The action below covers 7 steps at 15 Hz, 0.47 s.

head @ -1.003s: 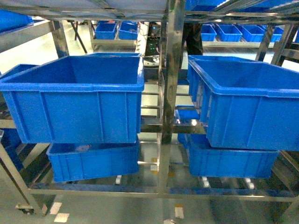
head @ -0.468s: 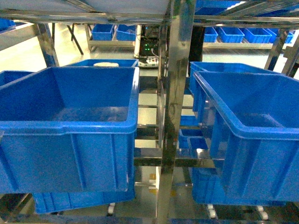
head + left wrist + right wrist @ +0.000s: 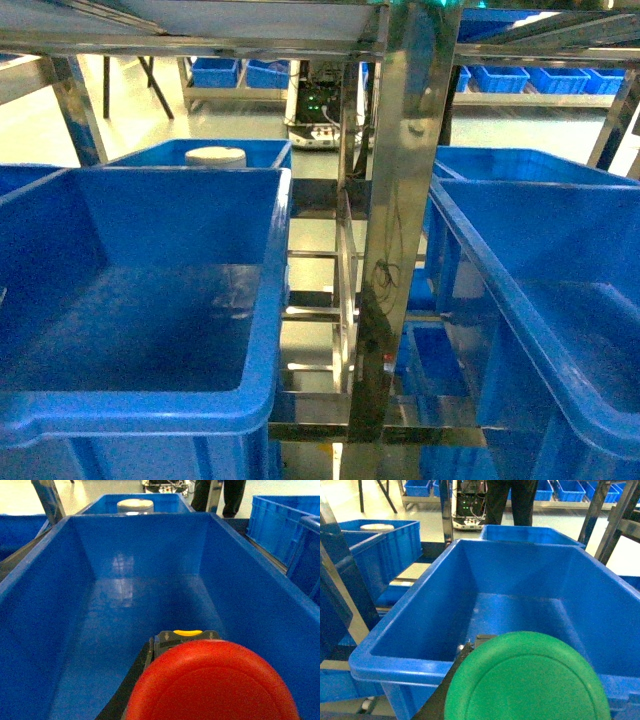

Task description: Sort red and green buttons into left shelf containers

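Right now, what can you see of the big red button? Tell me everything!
The red button fills the bottom of the left wrist view, very close to the camera. Its cap is round, domed and smooth, like matte red plastic. Behind the cap a dark blocky body part shows, with a small yellow piece on top. It hangs above the inside of a deep blue bin, not touching its floor. Whatever holds it is hidden under the cap, and the head view does not show it.
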Available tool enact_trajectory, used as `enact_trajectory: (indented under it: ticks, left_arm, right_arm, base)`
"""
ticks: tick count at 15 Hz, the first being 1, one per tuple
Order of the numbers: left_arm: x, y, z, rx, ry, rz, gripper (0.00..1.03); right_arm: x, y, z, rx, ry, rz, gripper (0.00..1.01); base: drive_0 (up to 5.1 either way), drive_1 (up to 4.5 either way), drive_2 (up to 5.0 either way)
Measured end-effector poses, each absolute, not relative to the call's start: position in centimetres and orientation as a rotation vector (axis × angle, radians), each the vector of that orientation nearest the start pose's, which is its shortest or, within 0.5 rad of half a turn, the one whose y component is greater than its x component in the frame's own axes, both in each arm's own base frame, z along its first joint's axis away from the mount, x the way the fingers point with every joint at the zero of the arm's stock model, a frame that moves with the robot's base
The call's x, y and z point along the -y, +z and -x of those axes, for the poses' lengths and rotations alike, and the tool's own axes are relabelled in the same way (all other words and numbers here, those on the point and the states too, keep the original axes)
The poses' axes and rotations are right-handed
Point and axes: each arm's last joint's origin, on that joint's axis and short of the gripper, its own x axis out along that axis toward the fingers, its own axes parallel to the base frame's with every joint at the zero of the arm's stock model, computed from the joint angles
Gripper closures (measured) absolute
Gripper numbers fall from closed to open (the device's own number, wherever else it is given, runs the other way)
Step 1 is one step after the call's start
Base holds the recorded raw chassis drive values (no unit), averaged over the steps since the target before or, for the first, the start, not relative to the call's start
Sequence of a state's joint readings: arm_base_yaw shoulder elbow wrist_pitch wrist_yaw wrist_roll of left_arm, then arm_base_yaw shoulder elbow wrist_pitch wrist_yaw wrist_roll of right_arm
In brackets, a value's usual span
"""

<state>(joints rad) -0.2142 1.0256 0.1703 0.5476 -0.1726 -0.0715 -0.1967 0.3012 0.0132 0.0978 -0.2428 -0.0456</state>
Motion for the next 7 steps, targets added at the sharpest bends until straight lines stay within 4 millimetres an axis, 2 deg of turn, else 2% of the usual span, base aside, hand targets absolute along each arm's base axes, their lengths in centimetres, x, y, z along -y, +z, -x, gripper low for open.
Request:
enact_trajectory:
  ticks: [4, 7]
  left_arm:
    - [3.4, 15.6, -17.8, -0.29, -0.032, 0.014, 0.77]
    - [3.4, 15.6, -17.8, -0.293, -0.031, 0.014, 0.77]
  right_arm:
    - [1.5, 15.2, -11.3, -0.177, 0.05, 0.006, 0.75]
    - [1.5, 15.2, -12.8, -0.177, 0.058, 0.026, 0.75]
  base:
    - [0.0, 0.0, 0.0]
    - [0.0, 0.0, 0.0]
